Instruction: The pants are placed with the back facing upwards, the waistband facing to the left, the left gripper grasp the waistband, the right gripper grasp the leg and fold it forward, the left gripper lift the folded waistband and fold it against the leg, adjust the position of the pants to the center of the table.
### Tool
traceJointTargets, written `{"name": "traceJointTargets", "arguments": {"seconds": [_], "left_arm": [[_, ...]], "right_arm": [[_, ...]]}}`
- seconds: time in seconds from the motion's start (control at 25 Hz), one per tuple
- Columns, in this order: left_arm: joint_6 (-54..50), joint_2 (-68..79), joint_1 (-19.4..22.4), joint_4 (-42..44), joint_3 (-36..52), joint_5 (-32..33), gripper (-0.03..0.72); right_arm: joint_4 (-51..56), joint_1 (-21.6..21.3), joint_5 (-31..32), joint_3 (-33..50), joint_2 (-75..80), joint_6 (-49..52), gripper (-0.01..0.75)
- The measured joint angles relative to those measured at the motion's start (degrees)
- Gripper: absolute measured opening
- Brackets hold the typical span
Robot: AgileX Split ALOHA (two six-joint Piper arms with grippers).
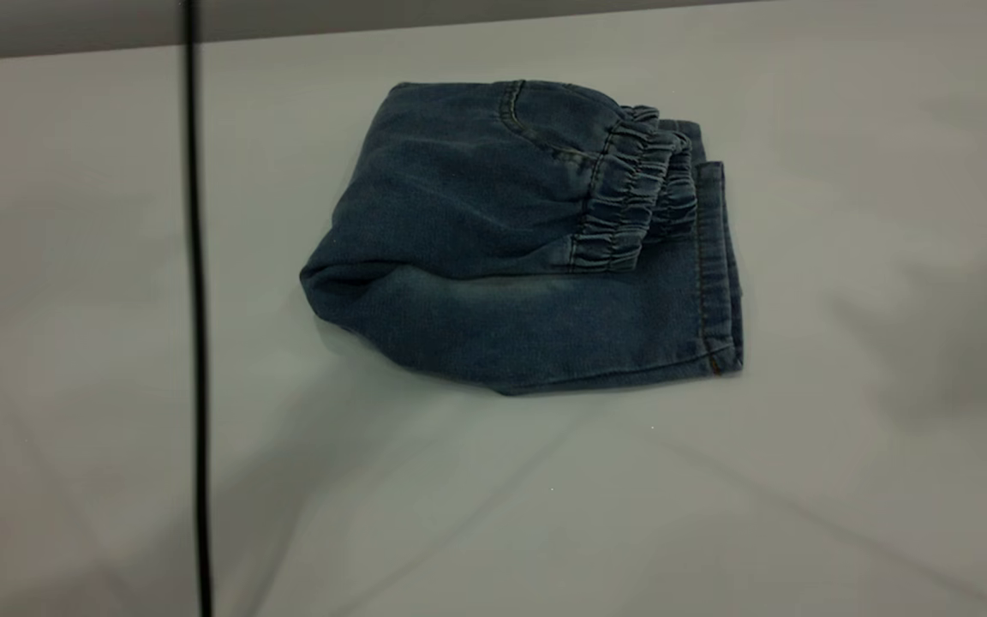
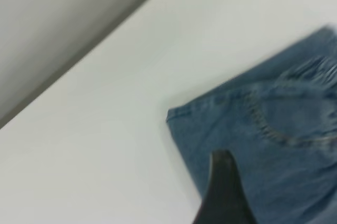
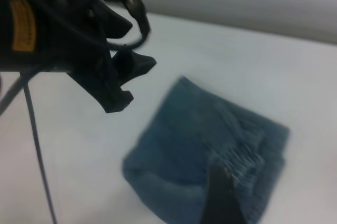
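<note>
The pants [image 1: 493, 223] lie folded into a compact denim bundle on the table [image 1: 845, 480], a little behind its middle. The gathered waistband [image 1: 635, 206] rests on top, toward the right, over the leg [image 1: 545, 330], whose stitched hem cuff [image 1: 716, 266] forms the right edge. No gripper shows in the exterior view. In the left wrist view a black part of my left gripper [image 2: 224, 187] hangs over the pants [image 2: 274, 145] near a corner. In the right wrist view my right gripper [image 3: 221, 197] is above the pants [image 3: 205, 145], and the left gripper [image 3: 105, 55] hovers off to the side, clear of the cloth.
A thin black cable [image 1: 195, 300] hangs straight down across the left part of the exterior view and also shows as a cable [image 3: 37, 150] in the right wrist view. The table's far edge [image 1: 459, 26] runs behind the pants. Bare tabletop surrounds the bundle.
</note>
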Motion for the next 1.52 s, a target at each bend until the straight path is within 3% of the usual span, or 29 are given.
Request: {"name": "traceJointTargets", "arguments": {"seconds": [0.32, 0.48, 1.04, 1.52], "left_arm": [[0.00, -16.10, 0.00, -10.35, 0.15, 0.06, 0.467], [0.41, -24.24, 0.00, -10.55, 4.02, 0.05, 0.467], [0.46, -61.19, 0.00, -9.69, 42.86, -0.15, 0.467], [0.46, -83.69, 0.00, -9.69, 65.67, -0.23, 0.467]], "right_arm": [[0.90, 0.00, -0.07, 8.67, -10.50, 0.05, 0.416], [0.95, 0.00, -0.07, 14.26, -17.95, 0.17, 0.416], [-4.18, 0.00, 0.04, 27.66, -45.99, 5.33, 0.416], [-10.98, 0.00, -0.19, 48.25, -67.63, 5.73, 0.416]]}}
